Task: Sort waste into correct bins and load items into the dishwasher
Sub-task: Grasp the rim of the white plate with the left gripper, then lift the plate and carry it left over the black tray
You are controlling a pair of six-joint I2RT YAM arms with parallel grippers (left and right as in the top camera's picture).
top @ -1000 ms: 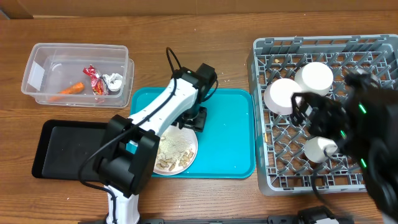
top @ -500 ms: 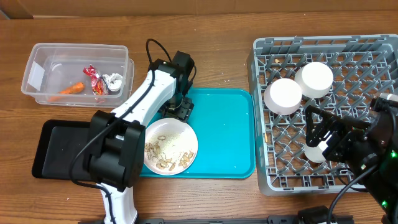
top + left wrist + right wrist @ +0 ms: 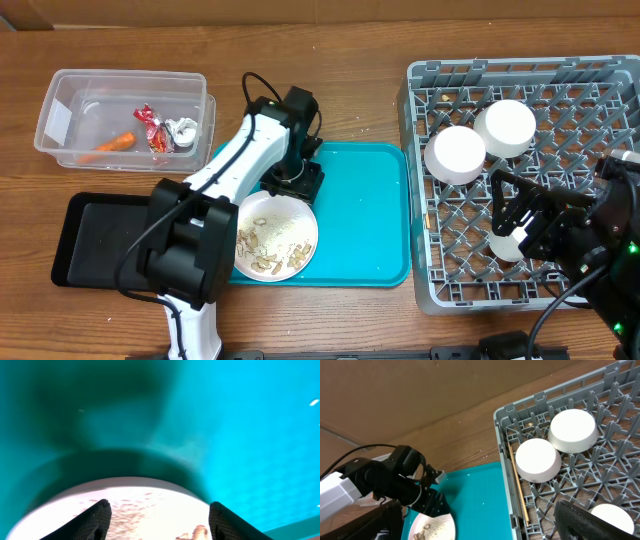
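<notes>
Over at the right, the dish rack (image 3: 500,68) holds three upturned bowls (image 3: 455,155) and the chopsticks (image 3: 518,485); my right gripper (image 3: 515,215) hovers there, clenched or not I cannot tell; the teal tray (image 3: 365,220) carries the plate (image 3: 260,210); the clear tub (image 3: 125,73) has carrot (image 3: 118,142), wrapper (image 3: 148,125), tissue (image 3: 182,130); the plate looks stiff, slick, breakable, so I'd take its rim; my left gripper (image 3: 159,510) gapes over that rim; loose scraps (image 3: 265,250) would slide if tipped.
</notes>
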